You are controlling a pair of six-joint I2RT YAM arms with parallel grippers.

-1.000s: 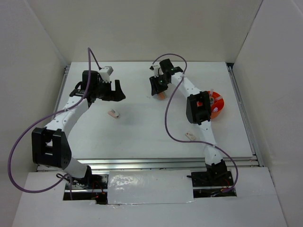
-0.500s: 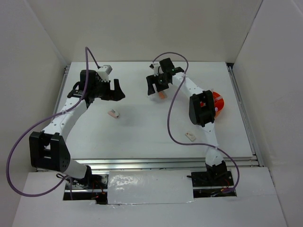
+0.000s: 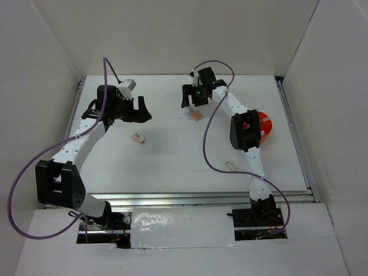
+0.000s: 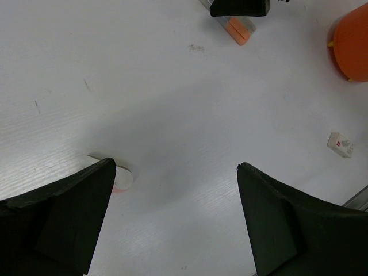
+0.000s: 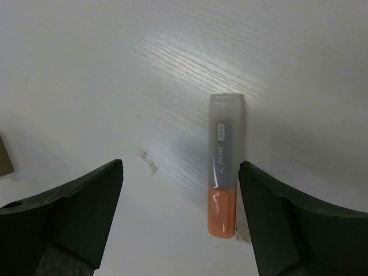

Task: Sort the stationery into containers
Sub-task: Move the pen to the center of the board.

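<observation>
An orange eraser-like block (image 5: 223, 178) with a grey sleeve lies on the white table, close to the right finger of my right gripper (image 5: 179, 165), which is open and empty above it. In the top view the block (image 3: 197, 115) lies just in front of that gripper (image 3: 194, 102). My left gripper (image 3: 138, 114) is open and empty at the back left. In the left wrist view, a small pink and white block (image 4: 122, 178) lies by the left finger of my left gripper (image 4: 175, 165); it also shows in the top view (image 3: 137, 138). The orange tub (image 3: 265, 127) stands at the right.
A small white block (image 3: 231, 166) lies near the front, right of centre, also in the left wrist view (image 4: 340, 144). The tub shows at the left wrist view's upper right edge (image 4: 352, 40). White walls enclose the table on three sides.
My right gripper has drawn back toward the far wall, leaving the orange block on the table. My left arm has shifted slightly left.
</observation>
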